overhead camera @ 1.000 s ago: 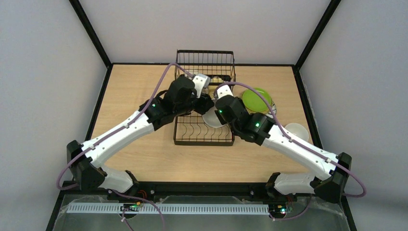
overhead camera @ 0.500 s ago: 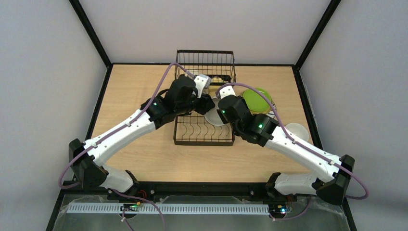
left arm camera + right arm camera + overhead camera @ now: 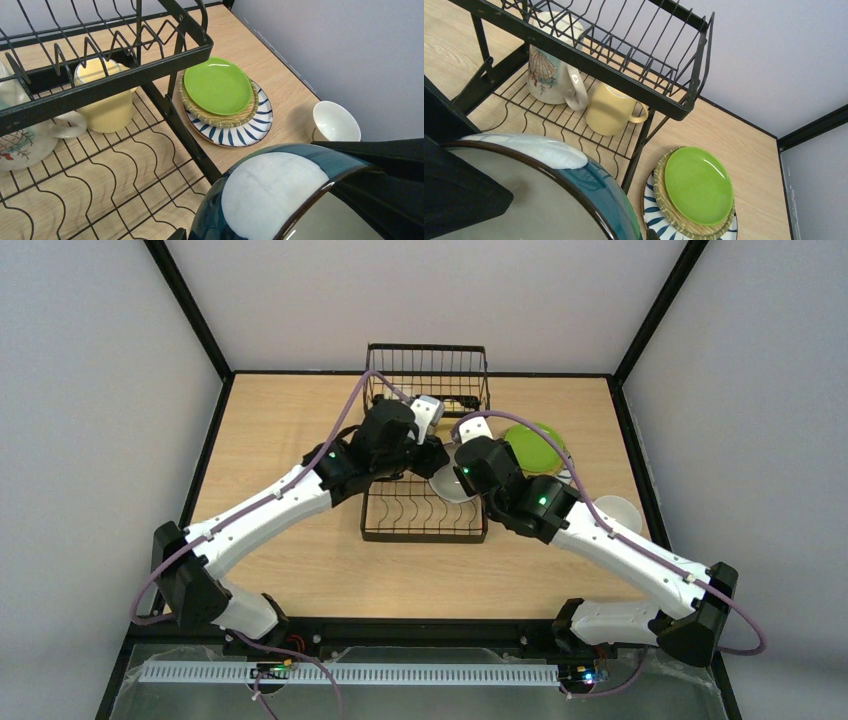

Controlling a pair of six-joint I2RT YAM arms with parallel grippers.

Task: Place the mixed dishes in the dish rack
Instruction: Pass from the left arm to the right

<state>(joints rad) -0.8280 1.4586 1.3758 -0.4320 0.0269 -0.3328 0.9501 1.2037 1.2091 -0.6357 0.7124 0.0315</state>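
Both wrist views are filled by the blue-patterned bowl, and the right gripper is clamped on it — a dark finger crosses its rim, the rest hidden. It hangs near the right edge of the dish rack. Glazed, stiff, slick, breakable, we judge — best pinched across the wall.
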